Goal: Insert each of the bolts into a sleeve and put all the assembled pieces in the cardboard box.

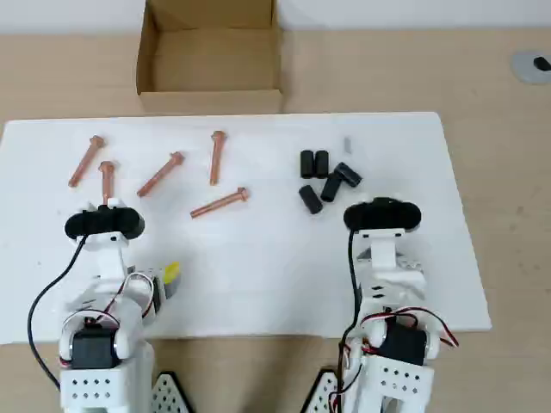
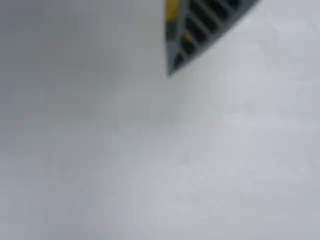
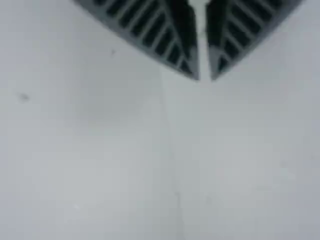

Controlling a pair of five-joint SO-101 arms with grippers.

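Several copper bolts lie scattered on the left half of the white mat. Several black sleeves are clustered right of the middle. The open cardboard box stands empty beyond the mat's far edge. The left arm sits folded at the near left, short of the bolts. Its gripper hangs close over bare mat, open and holding nothing. The right arm sits folded just short of the sleeves. Its gripper is shut with only a thin slit between the ribbed pads.
The wooden table surrounds the mat. A grey round fitting sits at the far right edge. Bare mat lies between the two arms and between the bolts and the sleeves.
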